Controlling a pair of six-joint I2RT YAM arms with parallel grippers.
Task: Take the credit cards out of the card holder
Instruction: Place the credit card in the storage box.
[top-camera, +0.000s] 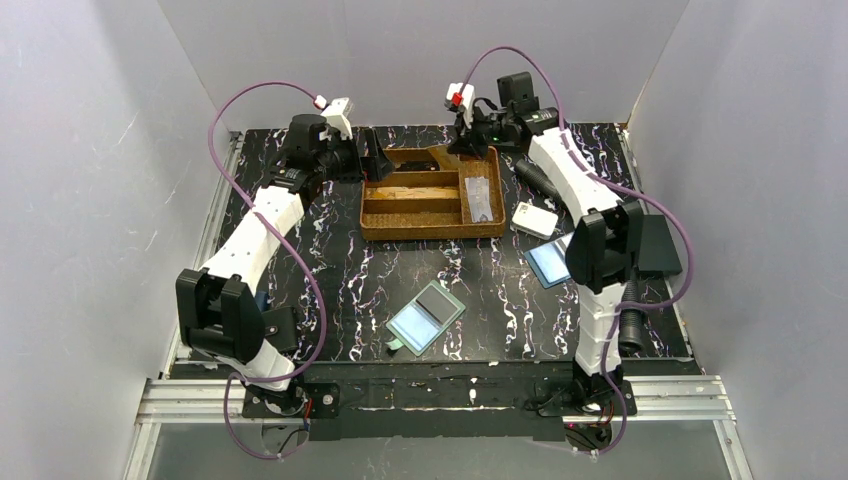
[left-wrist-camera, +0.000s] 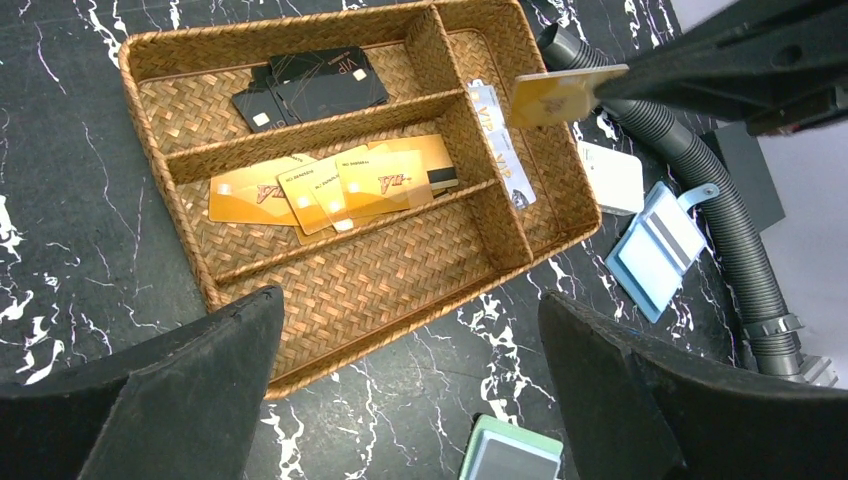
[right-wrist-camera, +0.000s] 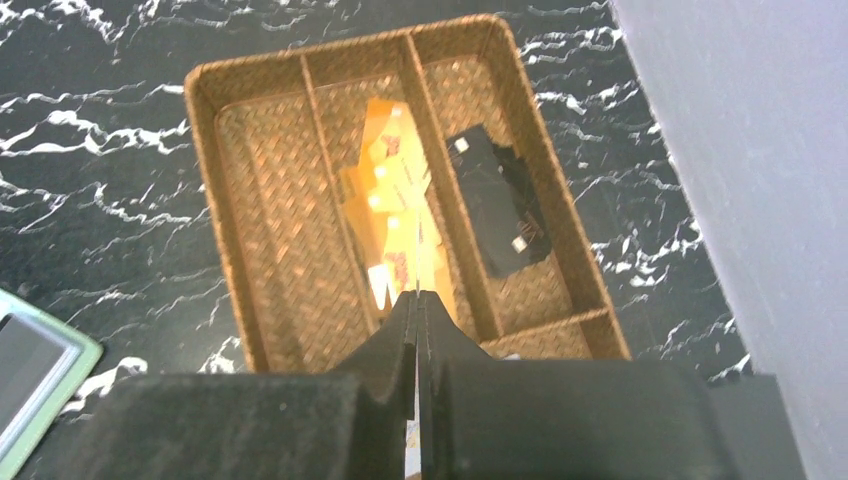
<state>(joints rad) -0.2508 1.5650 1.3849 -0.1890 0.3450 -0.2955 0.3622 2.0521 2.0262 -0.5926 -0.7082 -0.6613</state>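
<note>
From above, the teal holder (top-camera: 426, 317) lies flat by the near edge of the surface (top-camera: 330, 270), and the tray (top-camera: 430, 232) sits toward the far edge. The left tool (top-camera: 372, 155) is at the tray's far-left corner, the right tool (top-camera: 468, 140) over its far edge.

Left wrist: the left tool stands released. The right tool pinches 1 card (left-wrist-camera: 555, 95), orange-gold, above the tray. Gold cards (left-wrist-camera: 340, 185) lie in the middle compartment, dark cards (left-wrist-camera: 310, 85) in the next.

Right wrist: the right tool is clenched on that card, seen edge-on.
</note>
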